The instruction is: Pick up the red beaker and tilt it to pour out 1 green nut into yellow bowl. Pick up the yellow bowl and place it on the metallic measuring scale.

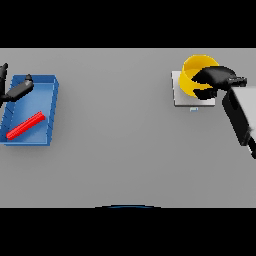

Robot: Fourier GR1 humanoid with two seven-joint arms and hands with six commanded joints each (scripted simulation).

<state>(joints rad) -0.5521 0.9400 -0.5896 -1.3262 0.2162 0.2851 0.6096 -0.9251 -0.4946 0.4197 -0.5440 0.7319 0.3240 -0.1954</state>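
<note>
Only 1 view here, the head view, so going with that. Yellow bowl sitting on the metallic measuring scale at the far right of the grey table, right up at the back edge of the plate by the look of it. Probably light and rigid, thin-walled, smooth enough to slip a bit, so best taken at the rim with thumb on 1 side of the wall and fingers on the other, or wrapped around the outside. Not fragile-looking, but easy to tip if nudged off centre. Right hand curled over the near-right rim of that bowl, dark fingers wrapped around the wall, so clamped on it rather than spread apart. Can't tell whether any green nut is inside, hand covers most of the opening. Over on the left, red beaker lying on its side inside a blue tray, looks slim, stiff and light, likely to roll if poked, best pinched across the middle. Left hand hanging over the tray's back corner, fingers relaxed and apart, holding nothing, well clear of the beaker.
</note>
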